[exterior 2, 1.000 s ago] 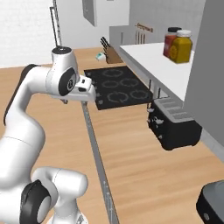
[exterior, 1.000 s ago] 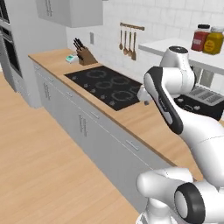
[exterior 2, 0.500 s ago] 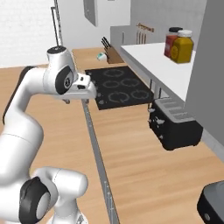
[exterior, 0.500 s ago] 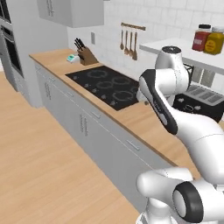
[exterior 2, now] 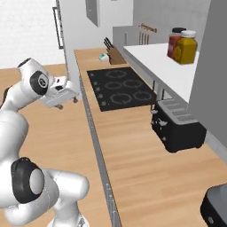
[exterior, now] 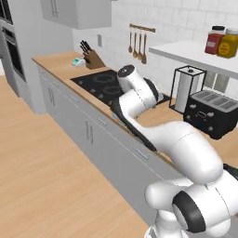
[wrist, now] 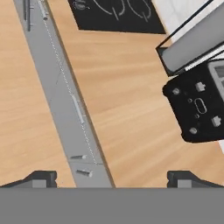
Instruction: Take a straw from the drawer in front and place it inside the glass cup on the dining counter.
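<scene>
Wooden worktop (exterior: 160, 118) with a black hob (exterior: 104, 83) runs across the left base view, black toaster (exterior: 211, 111) at right; the white arm leans over its front edge. Right base view catches the two-finger gripper (exterior 2: 66, 95) at left, out past the counter edge. Hand view looks straight down: fingertips (wrist: 41, 178) spread wide, holding nothing, and the light-grey drawer front with its slim bar handle (wrist: 78, 109) sits shut mid-frame. I'd say line up square on that bar before closing. Can't see the straw; presumably it's inside.
</scene>
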